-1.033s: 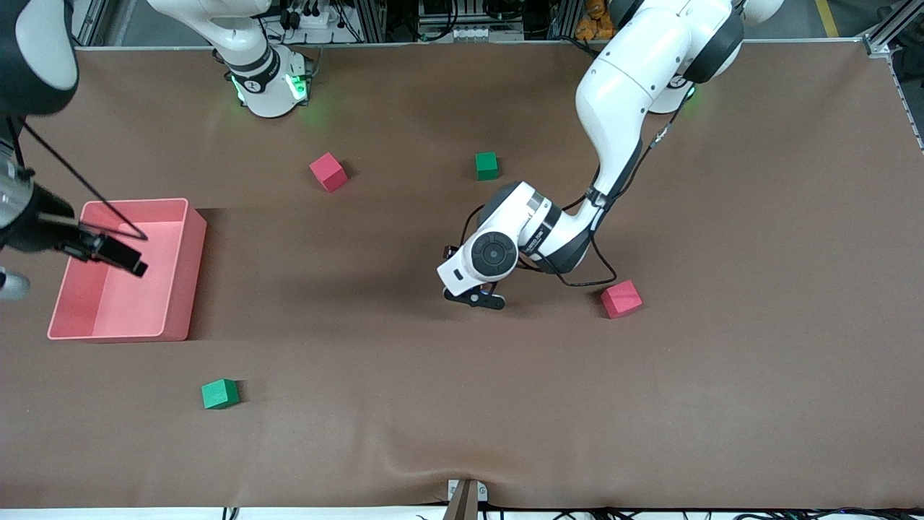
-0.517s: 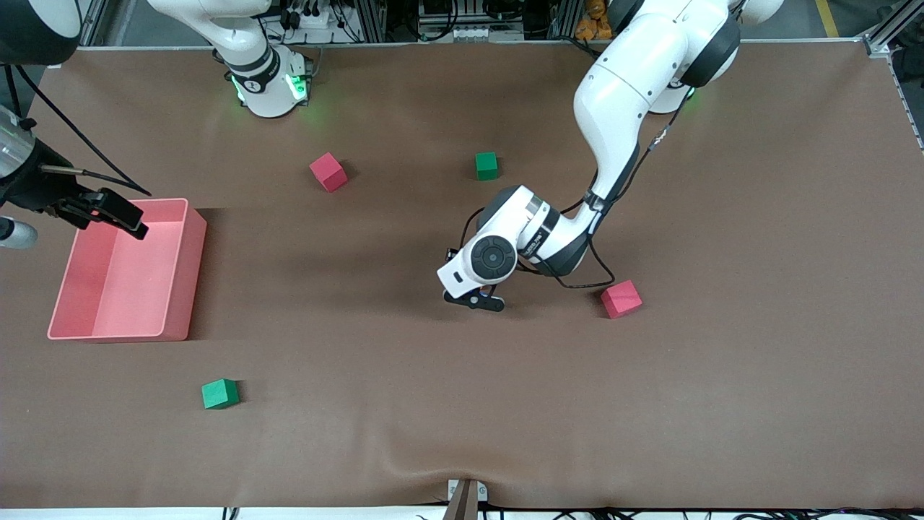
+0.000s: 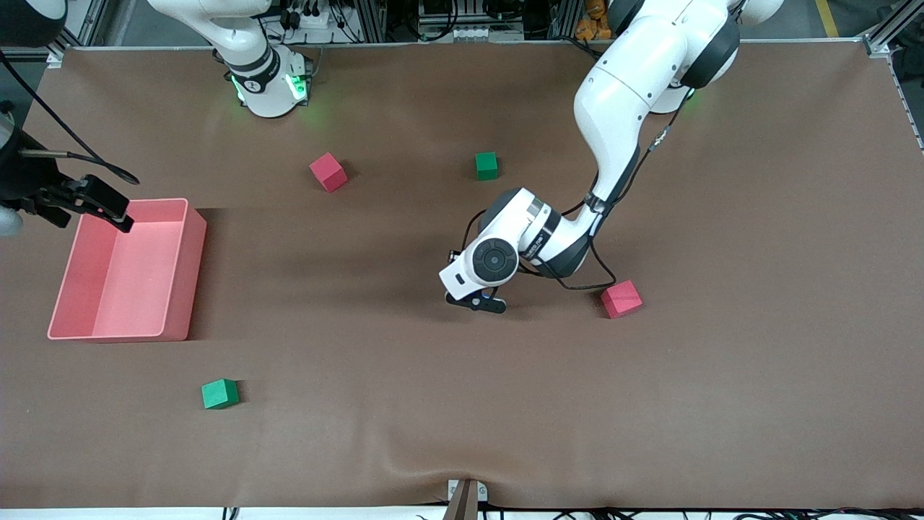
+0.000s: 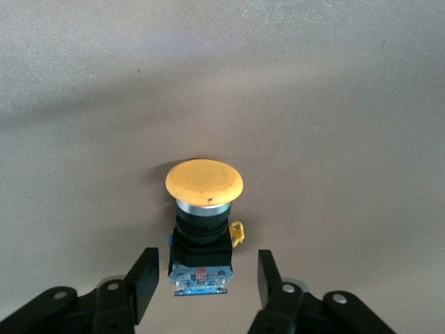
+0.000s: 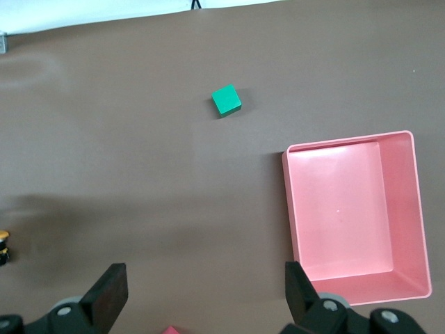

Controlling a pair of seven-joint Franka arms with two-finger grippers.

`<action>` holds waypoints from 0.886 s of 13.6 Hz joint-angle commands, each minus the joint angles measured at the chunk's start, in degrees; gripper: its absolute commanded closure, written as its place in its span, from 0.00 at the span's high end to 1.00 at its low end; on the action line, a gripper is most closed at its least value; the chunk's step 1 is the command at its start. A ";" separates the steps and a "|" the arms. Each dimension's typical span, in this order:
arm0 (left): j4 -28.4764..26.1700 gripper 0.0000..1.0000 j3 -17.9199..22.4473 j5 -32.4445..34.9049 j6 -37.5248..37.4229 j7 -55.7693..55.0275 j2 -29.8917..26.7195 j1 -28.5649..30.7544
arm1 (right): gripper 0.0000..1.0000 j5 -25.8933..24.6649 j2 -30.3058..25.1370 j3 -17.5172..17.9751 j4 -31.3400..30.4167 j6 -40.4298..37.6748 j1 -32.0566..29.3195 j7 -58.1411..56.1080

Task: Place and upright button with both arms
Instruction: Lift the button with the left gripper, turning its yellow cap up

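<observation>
The button has a round orange cap on a black body with a blue base. It seems to lie on its side on the brown table. My left gripper is open low over the table's middle. One finger is on each side of the button's base, with a gap on both sides. In the front view the left gripper and its hand hide the button. My right gripper is open and empty in the air over the pink bin's corner. In the right wrist view the right gripper is open, and the button shows at the edge.
A pink bin sits at the right arm's end of the table. A red cube lies beside the left hand, toward the left arm's end. Another red cube and a green cube lie farther from the front camera. A second green cube lies nearer.
My right gripper has moved from over the bin's inside to over its corner that lies farther from the front camera. My left gripper has barely moved.
</observation>
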 commanded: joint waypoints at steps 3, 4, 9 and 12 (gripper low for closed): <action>1.55 0.59 0.97 -0.32 -0.11 1.14 1.29 -1.23 | 1.00 -0.80 0.15 0.47 1.18 -4.78 -0.93 -4.42; 1.46 0.53 0.97 -0.23 -0.11 1.14 1.29 -1.23 | 1.00 -0.89 0.06 0.47 1.18 -5.75 -0.75 -4.78; 1.55 0.13 1.76 -0.14 -0.02 1.23 1.64 -1.40 | 1.00 0.86 0.32 0.38 4.16 -9.88 -1.10 -4.43; 1.55 0.00 1.76 -0.14 0.16 -0.69 0.85 -1.58 | 1.00 0.17 0.32 0.38 4.34 -9.98 -1.10 -4.78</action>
